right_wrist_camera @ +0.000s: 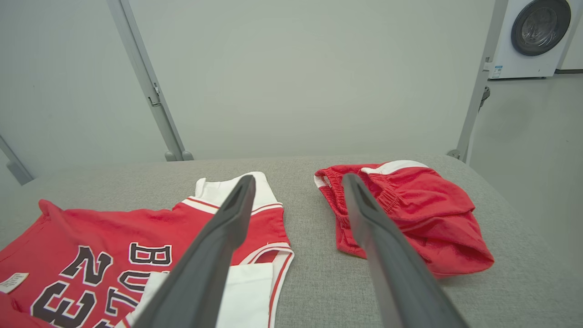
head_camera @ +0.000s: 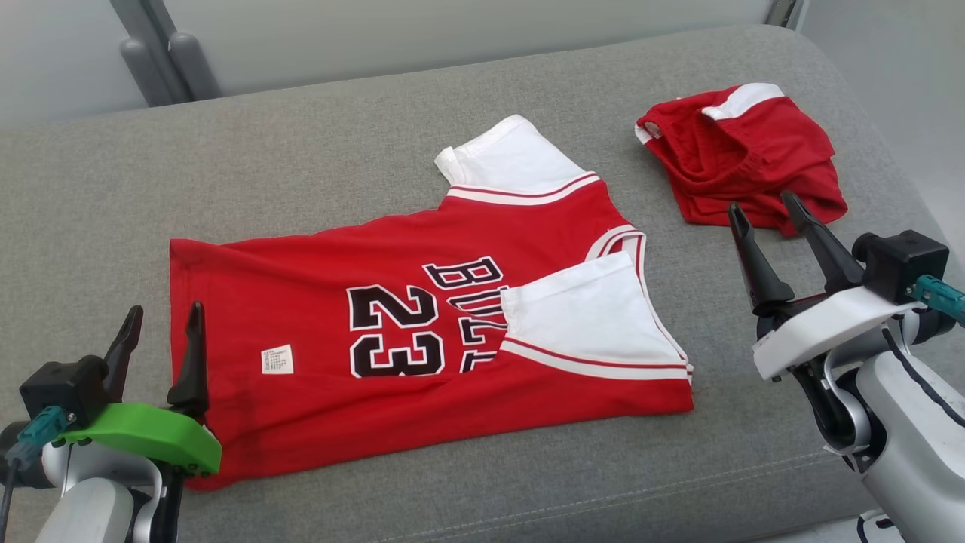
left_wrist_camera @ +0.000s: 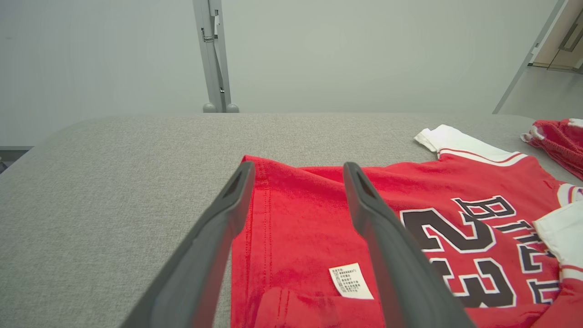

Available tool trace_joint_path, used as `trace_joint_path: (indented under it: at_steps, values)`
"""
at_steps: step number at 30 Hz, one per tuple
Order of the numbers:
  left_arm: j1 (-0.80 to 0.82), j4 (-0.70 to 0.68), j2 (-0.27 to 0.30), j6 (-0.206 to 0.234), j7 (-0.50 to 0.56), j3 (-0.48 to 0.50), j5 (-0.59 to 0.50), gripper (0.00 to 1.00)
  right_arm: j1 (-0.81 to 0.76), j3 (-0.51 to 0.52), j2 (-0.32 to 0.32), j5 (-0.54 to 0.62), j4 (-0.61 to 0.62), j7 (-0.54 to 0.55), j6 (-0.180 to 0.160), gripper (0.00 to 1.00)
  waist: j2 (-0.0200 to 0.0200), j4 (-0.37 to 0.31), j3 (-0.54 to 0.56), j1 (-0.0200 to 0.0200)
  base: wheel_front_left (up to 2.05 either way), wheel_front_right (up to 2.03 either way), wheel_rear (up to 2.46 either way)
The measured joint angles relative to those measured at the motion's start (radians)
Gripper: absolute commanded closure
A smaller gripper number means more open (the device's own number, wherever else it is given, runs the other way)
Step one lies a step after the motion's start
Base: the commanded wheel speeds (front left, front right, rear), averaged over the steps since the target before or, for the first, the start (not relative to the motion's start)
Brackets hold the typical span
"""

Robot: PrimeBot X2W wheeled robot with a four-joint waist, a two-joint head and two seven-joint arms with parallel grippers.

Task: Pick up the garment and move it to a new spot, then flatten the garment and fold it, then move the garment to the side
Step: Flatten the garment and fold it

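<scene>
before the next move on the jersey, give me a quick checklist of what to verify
1. Left gripper open and empty: ok.
2. Right gripper open and empty: ok.
3. Jersey lying flat: not ok; one white sleeve is folded over the lettering.
4. Shorts apart from the jersey: ok, bare cushion between them.
5. Left gripper lined up with the hem: ok, in the left wrist view the hem edge lies between its fingers.
6. Jersey's underside smooth: cannot tell.

Red no. 23 jersey (head_camera: pixel 377 302) flat on grey cushion (head_camera: pixel 301 136), one sleeve folded in
</scene>
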State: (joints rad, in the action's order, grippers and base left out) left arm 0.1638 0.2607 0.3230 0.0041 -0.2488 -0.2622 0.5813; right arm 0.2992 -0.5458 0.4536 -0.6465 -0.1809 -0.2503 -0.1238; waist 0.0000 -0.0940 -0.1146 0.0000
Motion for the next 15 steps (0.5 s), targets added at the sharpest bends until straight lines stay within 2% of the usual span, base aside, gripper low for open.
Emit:
trace_joint_path:
  at_steps: [15]
  values:
    - [0.032, -0.010, -0.015, 0.015, 0.000, 0.011, -0.004, 0.00, -0.011, 0.032, -0.056, 0.051, 0.002, 0.000, -0.001, 0.00, 0.0000, 0.011, -0.040, 0.0000, 0.00, 0.00, 0.00]
